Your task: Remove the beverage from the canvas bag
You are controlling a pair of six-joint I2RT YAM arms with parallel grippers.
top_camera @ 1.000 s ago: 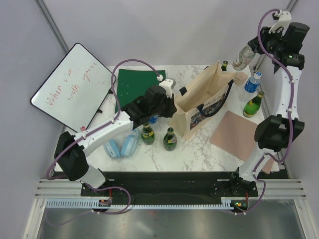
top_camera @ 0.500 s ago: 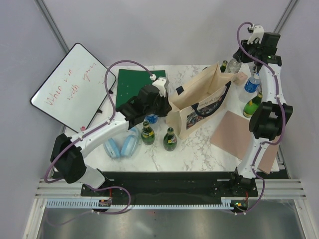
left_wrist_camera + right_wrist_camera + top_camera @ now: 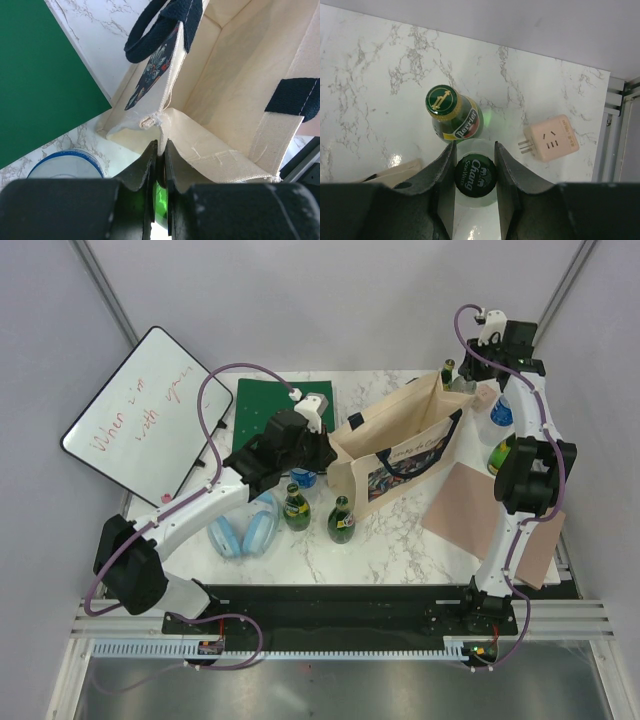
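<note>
The beige canvas bag (image 3: 400, 445) stands open mid-table, its blue print panel facing the near side. My left gripper (image 3: 325, 452) is shut on the bag's left rim corner; in the left wrist view its jaws (image 3: 161, 147) pinch the canvas (image 3: 235, 85). My right gripper (image 3: 468, 380) is behind the bag's far end, outside it. It is shut on the neck of a clear Chang soda water bottle (image 3: 475, 177) with a dark cap, held upright. A green Perrier bottle (image 3: 452, 114) stands right beside it.
A pink plug adapter (image 3: 553, 140) lies right of the held bottle. Two green bottles (image 3: 296, 508) (image 3: 342, 520) and blue headphones (image 3: 245, 535) are left of the bag. A water bottle (image 3: 500, 410), a green bottle (image 3: 505, 450) and a pink mat (image 3: 475, 510) are at the right. A green mat (image 3: 270, 415) and whiteboard (image 3: 140, 410) are at the left.
My right arm has come left and down with the clear bottle, from high at the back right to beside the Perrier bottle. My left gripper has drawn the bag's corner leftward.
</note>
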